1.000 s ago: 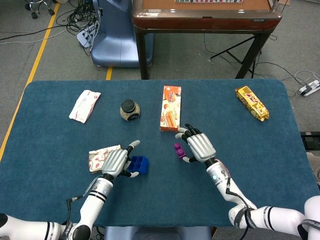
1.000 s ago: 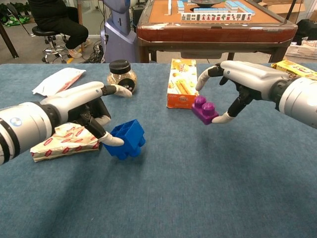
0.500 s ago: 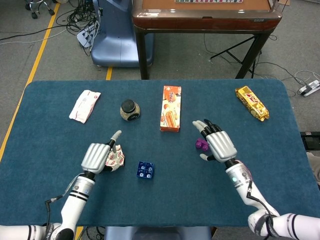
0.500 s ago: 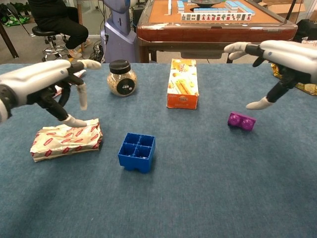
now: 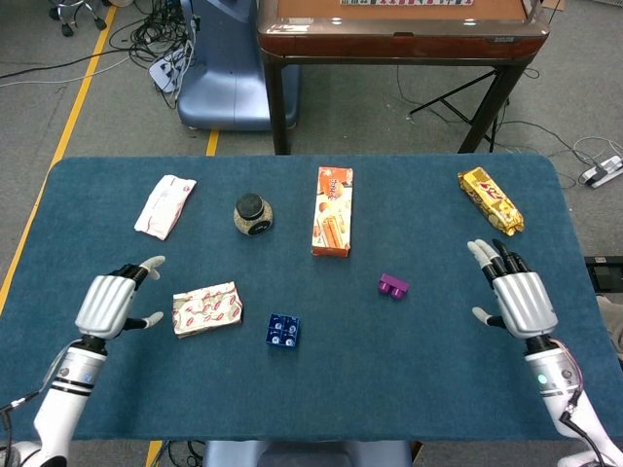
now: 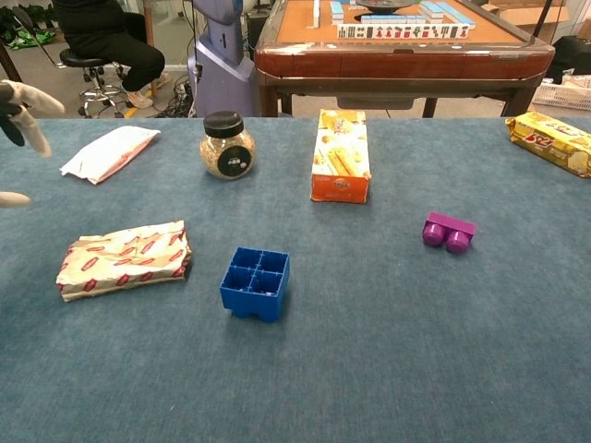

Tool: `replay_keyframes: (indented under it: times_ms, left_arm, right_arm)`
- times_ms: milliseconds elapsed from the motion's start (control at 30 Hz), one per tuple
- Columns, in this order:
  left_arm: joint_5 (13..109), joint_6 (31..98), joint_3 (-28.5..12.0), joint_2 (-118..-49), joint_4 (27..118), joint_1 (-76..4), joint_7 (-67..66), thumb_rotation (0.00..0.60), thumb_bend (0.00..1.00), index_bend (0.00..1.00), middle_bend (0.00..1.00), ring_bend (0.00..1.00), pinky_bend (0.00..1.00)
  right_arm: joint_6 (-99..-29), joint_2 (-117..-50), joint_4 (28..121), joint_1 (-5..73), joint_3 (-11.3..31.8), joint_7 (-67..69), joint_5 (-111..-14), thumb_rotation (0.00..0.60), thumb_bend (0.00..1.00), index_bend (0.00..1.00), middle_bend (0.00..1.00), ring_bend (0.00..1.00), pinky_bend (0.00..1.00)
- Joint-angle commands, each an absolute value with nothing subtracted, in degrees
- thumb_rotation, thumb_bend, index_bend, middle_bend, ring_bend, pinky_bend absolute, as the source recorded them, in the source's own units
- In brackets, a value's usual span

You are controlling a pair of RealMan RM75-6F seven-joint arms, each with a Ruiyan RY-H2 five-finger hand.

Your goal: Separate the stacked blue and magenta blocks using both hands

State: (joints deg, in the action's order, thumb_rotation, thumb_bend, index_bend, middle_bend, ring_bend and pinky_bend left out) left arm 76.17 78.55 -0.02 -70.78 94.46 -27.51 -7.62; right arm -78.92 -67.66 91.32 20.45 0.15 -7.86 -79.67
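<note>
Two blocks lie apart on the table (image 5: 487, 389) now: the blue block (image 5: 282, 331) sits upside down near the front middle, its hollow cells facing up, and the magenta block (image 5: 393, 285) lies on its side well to the right of it. A second ago each hand still pinched one block; half a second ago both were already released, and since then the hands have drawn far back to the sides. The left hand (image 5: 110, 303) hangs over the left edge area with fingers spread and nothing in them, beside the red-and-white packet (image 5: 206, 308). The right hand (image 5: 516, 294) is also empty, fingers spread, near the right edge. I judge the separation finished. Farther back stand the orange box (image 5: 332, 210) and the jar (image 5: 252, 214).
</note>
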Motion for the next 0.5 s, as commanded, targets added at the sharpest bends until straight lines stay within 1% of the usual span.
replay_keyframes:
  times_ms: [33, 233, 500]
  left_arm:
    - [81.5, 82.5, 2.6, -66.6, 88.3, -23.0, -5.3, 0.600, 0.00, 0.25, 0.36, 0.32, 0.47]
    - [80.7, 84.7, 3.3, -63.9, 87.3, -18.5, -6.0, 0.600, 0.00, 0.25, 0.35, 0.30, 0.45]
    - [80.3, 84.5, 3.7, -63.1, 86.2, -15.1, -6.7, 0.600, 0.00, 0.26, 0.35, 0.30, 0.45]
  right_arm:
    - [-81.0, -66.4, 89.5, 17.2, -1.1, -4.3, -80.5, 0.600, 0.00, 0.02, 0.11, 0.01, 0.19]
    - [-83.8, -65.8, 86.6, 13.0, -1.7, -0.2, -80.9, 0.600, 0.00, 0.04, 0.11, 0.01, 0.19]
    - [-84.9, -65.3, 86.6, 10.2, -1.7, 1.5, -82.0, 0.600, 0.00, 0.05, 0.11, 0.01, 0.19]
